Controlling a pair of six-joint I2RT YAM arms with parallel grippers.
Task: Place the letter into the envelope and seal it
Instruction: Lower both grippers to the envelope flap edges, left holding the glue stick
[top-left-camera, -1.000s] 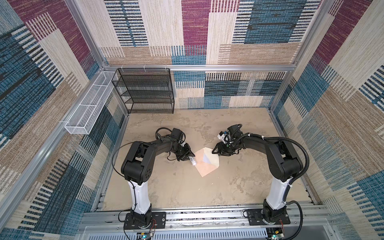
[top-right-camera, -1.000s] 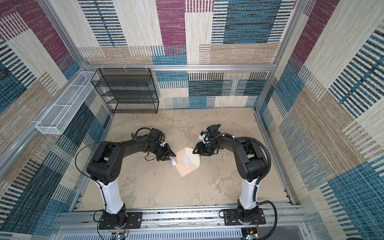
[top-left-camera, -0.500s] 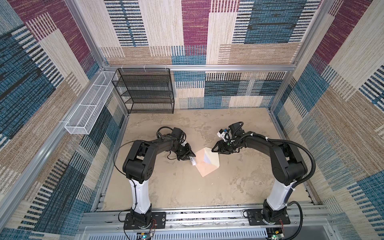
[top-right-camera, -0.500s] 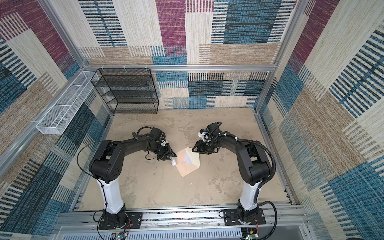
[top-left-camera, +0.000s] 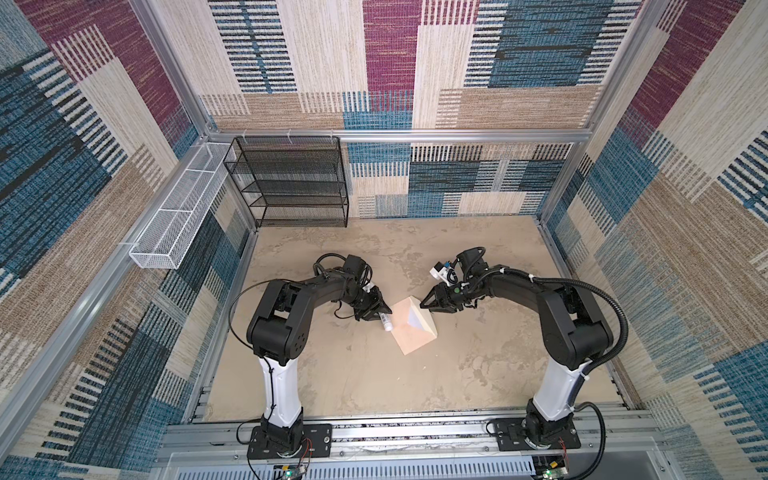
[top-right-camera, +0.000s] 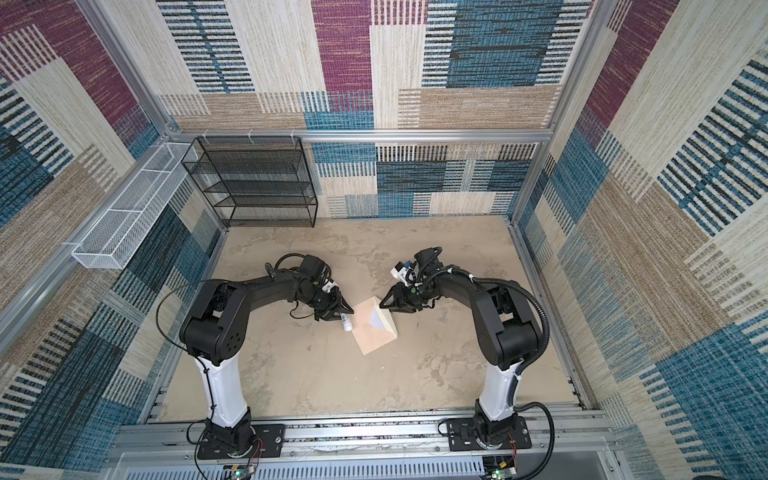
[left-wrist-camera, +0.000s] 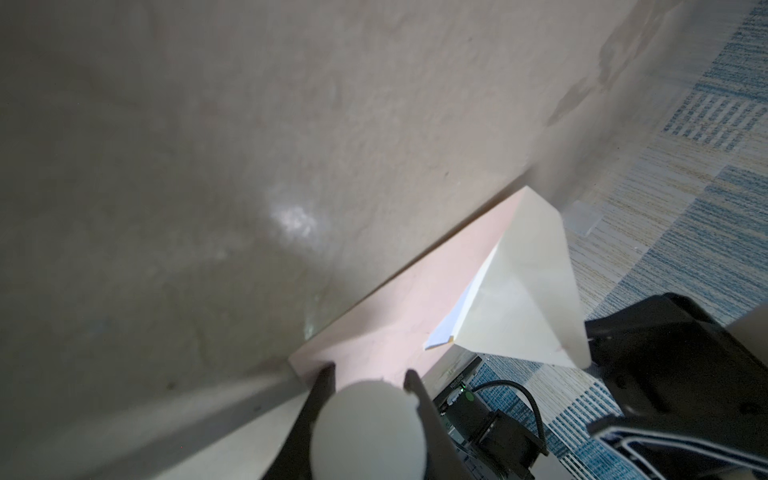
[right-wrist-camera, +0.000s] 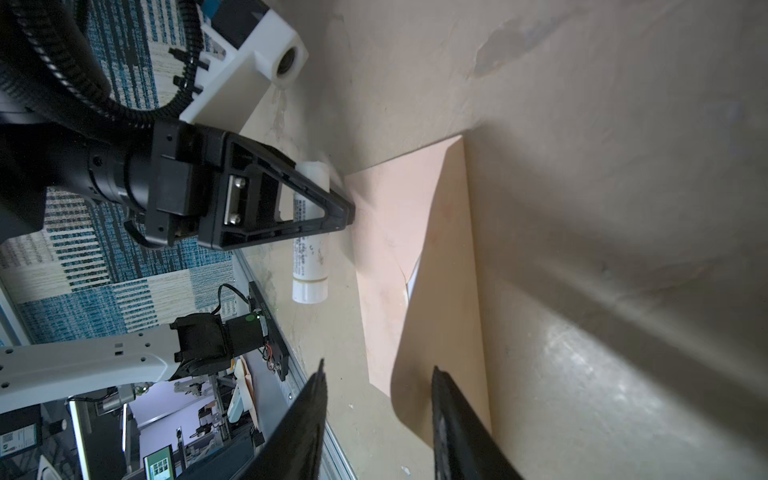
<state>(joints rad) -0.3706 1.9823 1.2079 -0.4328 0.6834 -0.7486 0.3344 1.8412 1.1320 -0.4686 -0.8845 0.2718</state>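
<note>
The peach envelope (top-left-camera: 409, 338) (top-right-camera: 370, 340) lies slantwise in the middle of the table. Its cream flap (top-left-camera: 423, 322) (left-wrist-camera: 528, 299) (right-wrist-camera: 444, 291) is folded partway over and stands raised. A white, blue-edged corner of the letter (left-wrist-camera: 439, 338) (right-wrist-camera: 412, 282) peeks from under the flap. My left gripper (top-left-camera: 380, 309) (top-right-camera: 345, 309) (left-wrist-camera: 370, 372) is shut on a white glue stick (top-left-camera: 385, 323) (right-wrist-camera: 309, 249) at the envelope's left edge. On the far right side my right gripper (top-left-camera: 424, 303) (top-right-camera: 384, 305) (right-wrist-camera: 378, 368) is open, its fingers astride the end of the flap's fold.
A black mesh shelf (top-left-camera: 297, 183) stands at the back left against the wall. A white wire basket (top-left-camera: 178, 224) hangs on the left wall. Patterned walls close in three sides, and a metal rail (top-left-camera: 395, 432) runs along the front.
My right gripper has edged toward the envelope's flap and its jaws have narrowed somewhat. The left gripper and the glue stick have stayed put.
</note>
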